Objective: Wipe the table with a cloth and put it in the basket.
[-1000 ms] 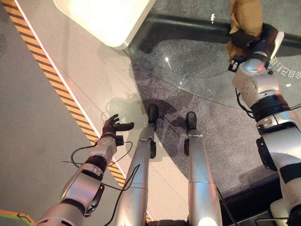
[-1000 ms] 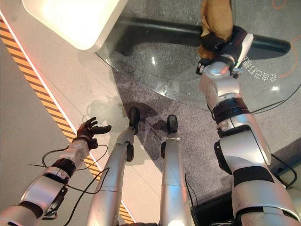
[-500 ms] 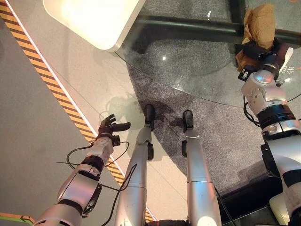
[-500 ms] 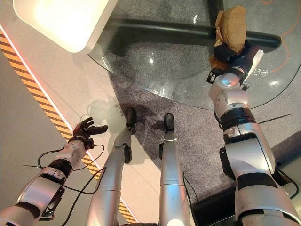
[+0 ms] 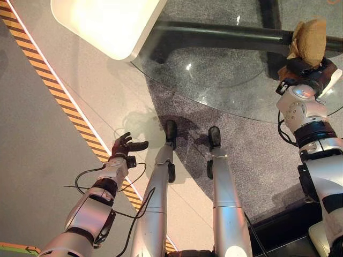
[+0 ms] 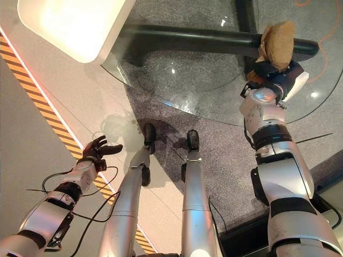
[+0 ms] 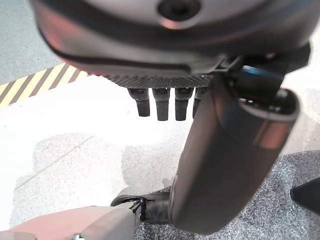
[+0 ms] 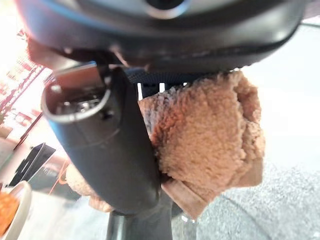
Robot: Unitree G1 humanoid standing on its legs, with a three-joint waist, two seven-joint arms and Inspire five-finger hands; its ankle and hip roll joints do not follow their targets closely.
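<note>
2 eye views look steeply down from the head, a bit apart, sharing the glass table (image 5: 225, 80) edge & floor. Left wrist cam faces the floor, v. close; right wrist cam sits v. close behind the cloth (image 8: 205, 135).

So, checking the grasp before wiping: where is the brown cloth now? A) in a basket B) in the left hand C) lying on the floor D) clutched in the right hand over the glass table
D: the right hand curls round the cloth above the glass table.
</note>
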